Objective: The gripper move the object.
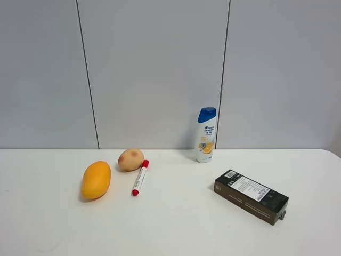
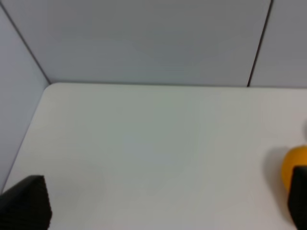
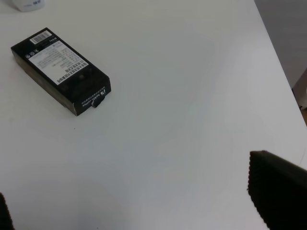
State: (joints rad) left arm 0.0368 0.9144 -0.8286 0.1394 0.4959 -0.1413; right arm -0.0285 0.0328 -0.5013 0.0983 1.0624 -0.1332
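Observation:
The orange-yellow mango (image 1: 96,180) lies on the white table (image 1: 176,229) at the left, apart from both grippers. Neither gripper shows in the exterior high view. In the left wrist view my left gripper (image 2: 163,203) is open and empty. Its black fingertips (image 2: 26,203) sit wide apart at the frame's two lower corners. The mango (image 2: 293,165) shows only in part, just beyond the other fingertip. In the right wrist view my right gripper (image 3: 139,206) is open and empty over bare table, with two black fingers (image 3: 276,191) in view.
A tan potato (image 1: 130,159) and a red-and-white marker (image 1: 140,177) lie just right of the mango. A white shampoo bottle (image 1: 205,134) stands at the back. A black box (image 1: 251,196) lies at the right, also in the right wrist view (image 3: 60,69). A grey wall stands behind.

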